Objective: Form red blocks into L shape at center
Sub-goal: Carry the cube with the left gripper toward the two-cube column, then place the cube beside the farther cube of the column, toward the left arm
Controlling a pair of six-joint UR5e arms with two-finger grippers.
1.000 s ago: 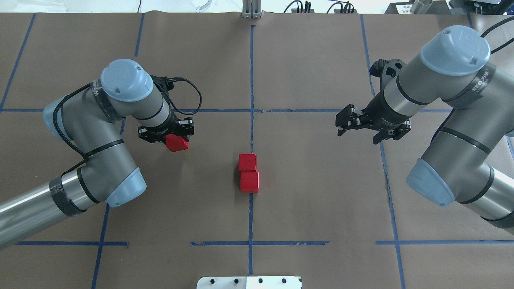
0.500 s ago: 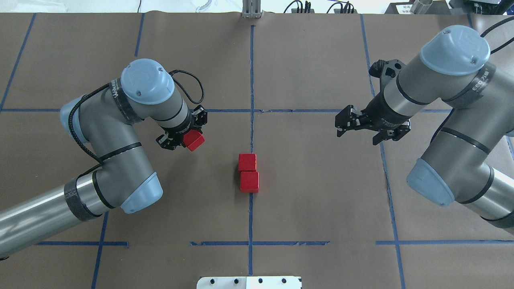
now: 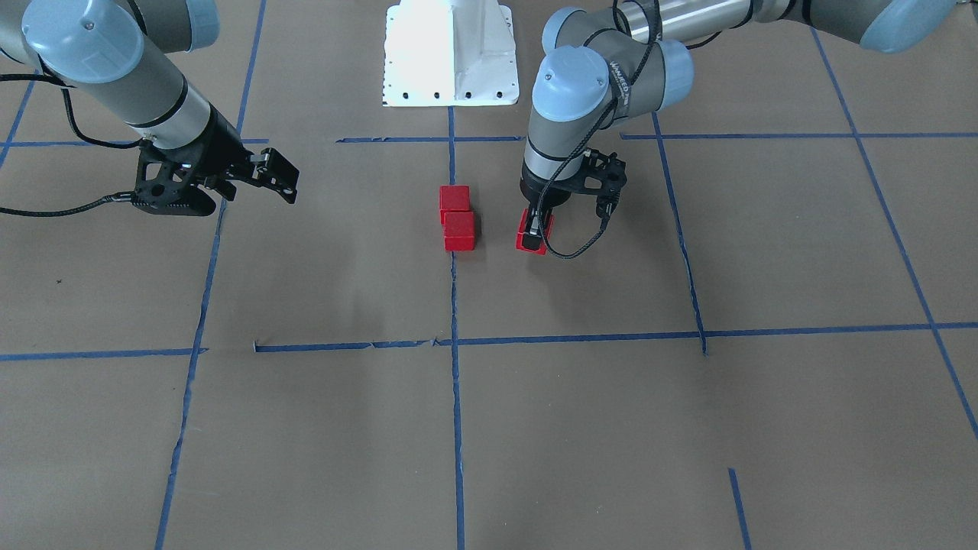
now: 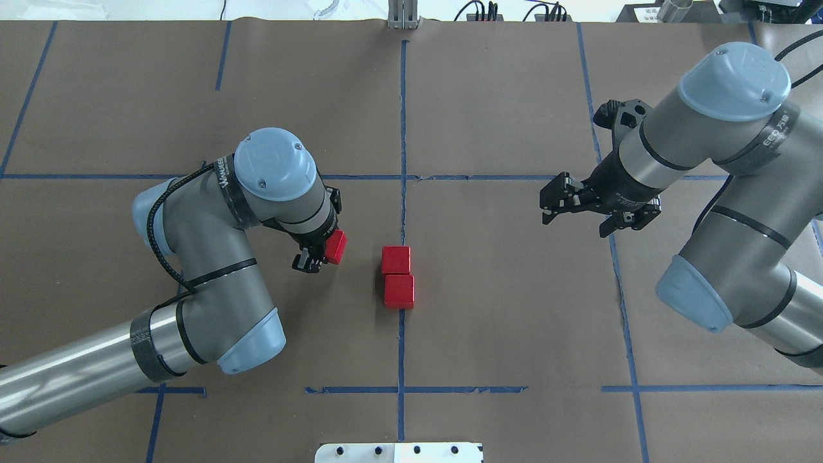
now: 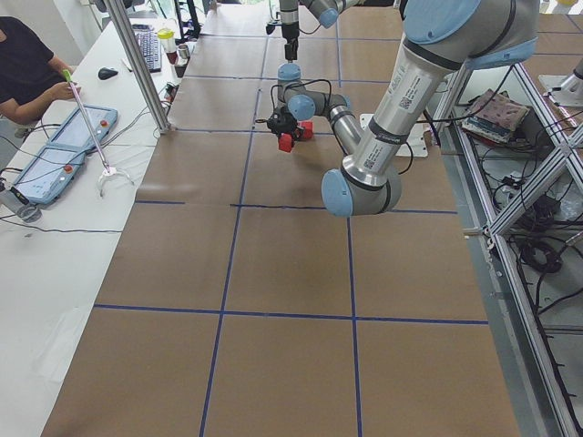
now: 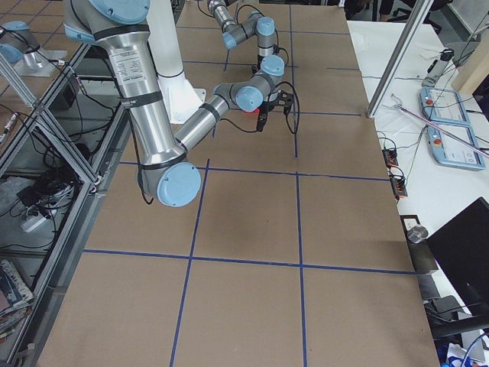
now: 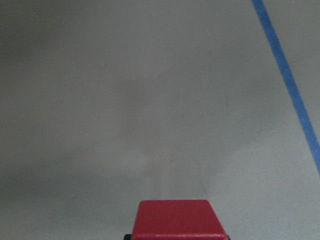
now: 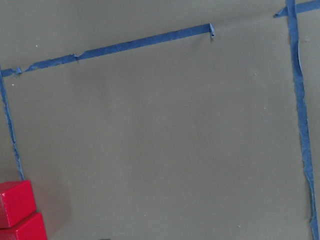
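Observation:
Two red blocks point(image 4: 396, 260) point(image 4: 399, 290) lie touching, one behind the other, on the centre tape line; they also show in the front view point(image 3: 454, 198) point(image 3: 459, 231) and at the bottom left of the right wrist view point(image 8: 15, 202). My left gripper point(image 4: 325, 252) point(image 3: 532, 233) is shut on the third red block point(image 4: 335, 247) point(image 3: 529, 242) point(image 7: 176, 220). It holds that block low over the paper, a short way left of the pair. My right gripper point(image 4: 546, 204) point(image 3: 289, 183) is open and empty, well to the right of the pair.
Brown paper with blue tape lines point(image 4: 403, 128) covers the table. The white robot base point(image 3: 451, 53) point(image 4: 398, 452) stands at the near edge. An operator point(image 5: 27, 64) sits at a side desk with tablets point(image 5: 77, 137).
My left arm has swung right toward the centre pair, carrying the red block, and its wrist has turned. My right arm has hardly moved.

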